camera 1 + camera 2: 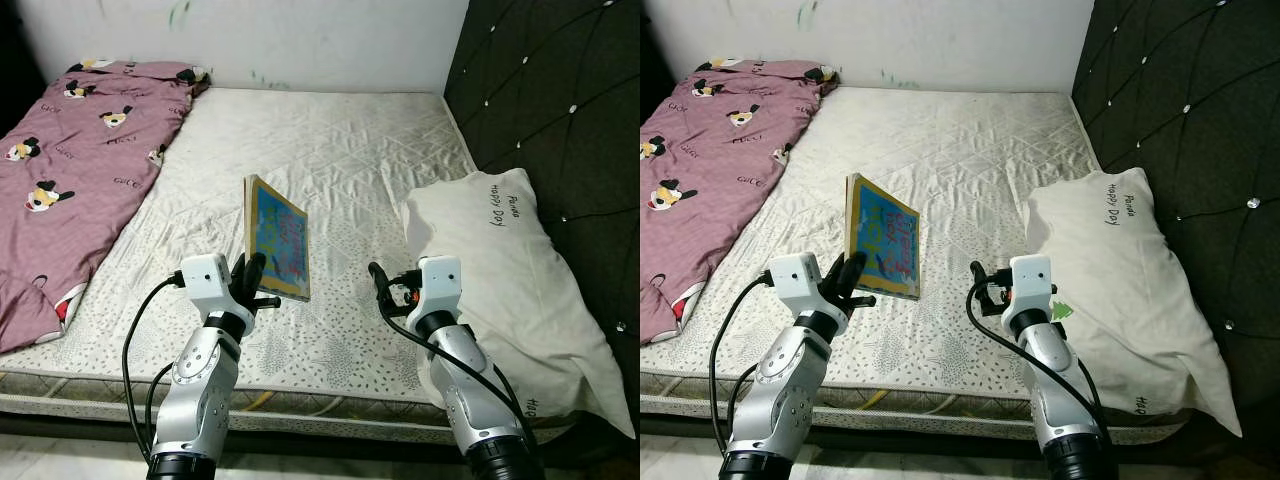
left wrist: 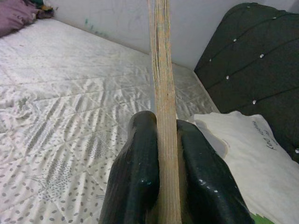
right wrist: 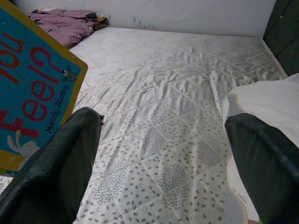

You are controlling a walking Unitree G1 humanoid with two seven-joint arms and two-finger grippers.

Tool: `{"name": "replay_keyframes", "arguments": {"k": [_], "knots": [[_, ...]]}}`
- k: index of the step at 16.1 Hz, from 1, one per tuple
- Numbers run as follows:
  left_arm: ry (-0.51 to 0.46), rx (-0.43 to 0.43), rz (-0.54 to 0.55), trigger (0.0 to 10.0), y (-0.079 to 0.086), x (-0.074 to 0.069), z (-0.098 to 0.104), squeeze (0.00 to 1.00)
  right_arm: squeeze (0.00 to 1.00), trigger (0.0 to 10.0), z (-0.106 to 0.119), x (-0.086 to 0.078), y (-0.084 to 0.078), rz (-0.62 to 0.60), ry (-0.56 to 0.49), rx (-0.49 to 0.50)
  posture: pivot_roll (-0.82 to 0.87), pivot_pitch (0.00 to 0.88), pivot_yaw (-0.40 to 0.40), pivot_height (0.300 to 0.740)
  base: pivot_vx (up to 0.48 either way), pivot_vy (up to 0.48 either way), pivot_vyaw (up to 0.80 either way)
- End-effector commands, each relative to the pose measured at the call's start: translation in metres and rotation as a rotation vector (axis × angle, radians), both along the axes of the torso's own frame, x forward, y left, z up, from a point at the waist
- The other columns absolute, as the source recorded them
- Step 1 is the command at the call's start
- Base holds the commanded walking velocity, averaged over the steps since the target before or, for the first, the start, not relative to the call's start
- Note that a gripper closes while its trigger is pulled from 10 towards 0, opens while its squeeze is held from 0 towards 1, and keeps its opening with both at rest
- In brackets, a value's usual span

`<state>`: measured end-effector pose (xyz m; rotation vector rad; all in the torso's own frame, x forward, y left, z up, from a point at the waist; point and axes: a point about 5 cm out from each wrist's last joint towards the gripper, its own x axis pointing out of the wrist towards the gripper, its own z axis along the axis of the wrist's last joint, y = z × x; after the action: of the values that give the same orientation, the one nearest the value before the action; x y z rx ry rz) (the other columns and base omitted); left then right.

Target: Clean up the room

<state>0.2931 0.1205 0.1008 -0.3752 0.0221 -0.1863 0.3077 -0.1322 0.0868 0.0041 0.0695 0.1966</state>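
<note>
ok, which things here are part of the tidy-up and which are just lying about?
In play:
- thin blue picture book with yellow border, held upright over the mattress
- left claw, shut on its lower edge
- right claw, open, beside the book

Lying about:
- white quilted mattress
- cream pillow
- maroon cartoon-print blanket

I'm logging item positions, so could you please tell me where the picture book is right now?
The picture book is held upright in the left claw, above the bare mattress, between the pink blanket on the robot's left and the white pillow on its right.
</note>
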Motion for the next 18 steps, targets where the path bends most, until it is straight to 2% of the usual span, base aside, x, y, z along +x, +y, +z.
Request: {"name": "replay_keyframes", "arguments": {"k": [1, 3, 4, 6, 7, 9, 11, 18], "knots": [[-0.036, -0.017, 0.008, 10.0, -0.004, -0.001, 0.008, 0.00, 0.00, 10.0, 0.004, 0.001, 0.002, 0.014, -0.016, -0.003, -0.03, 0.073, 0.012, 0.710, 0.000, 0.000, 0.00], [-0.037, -0.005, 0.011, 10.0, -0.003, -0.001, 0.008, 0.00, 0.00, 10.0, 0.005, 0.001, 0.002, 0.014, -0.017, -0.002, -0.03, 0.072, 0.013, 0.685, 0.000, 0.000, 0.00], [-0.047, 0.049, 0.025, 10.0, 0.001, -0.002, 0.011, 0.00, 0.00, 10.0, 0.007, 0.001, 0.002, 0.011, -0.029, 0.000, -0.03, 0.072, 0.015, 0.685, 0.000, 0.000, 0.00], [-0.061, 0.127, 0.056, 10.0, 0.016, -0.008, 0.014, 0.00, 0.00, 10.0, 0.013, -0.001, -0.003, -0.002, -0.051, 0.001, -0.03, 0.072, 0.015, 0.685, 0.000, 0.000, 0.00], [-0.053, 0.138, 0.076, 10.0, 0.024, -0.012, 0.013, 0.00, 0.00, 10.0, 0.016, -0.001, -0.007, -0.021, -0.067, 0.000, -0.02, 0.074, 0.016, 0.685, 0.000, 0.000, 0.00], [-0.035, 0.142, 0.116, 10.0, 0.035, -0.022, 0.007, 0.00, 0.00, 10.0, 0.019, -0.002, -0.014, -0.077, -0.085, 0.039, -0.02, 0.075, 0.014, 0.685, 0.000, 0.000, 0.00], [-0.001, 0.145, 0.157, 10.0, 0.043, -0.033, 0.001, 0.00, 0.00, 10.0, 0.022, -0.002, -0.011, -0.073, -0.095, 0.039, -0.02, 0.078, 0.014, 0.685, 0.000, 0.000, 0.00], [0.024, 0.121, 0.175, 10.0, 0.046, -0.029, 0.002, 0.00, 0.00, 10.0, 0.020, -0.001, -0.012, -0.068, -0.084, 0.032, -0.01, 0.078, 0.013, 0.685, 0.000, 0.000, 0.00]]}}
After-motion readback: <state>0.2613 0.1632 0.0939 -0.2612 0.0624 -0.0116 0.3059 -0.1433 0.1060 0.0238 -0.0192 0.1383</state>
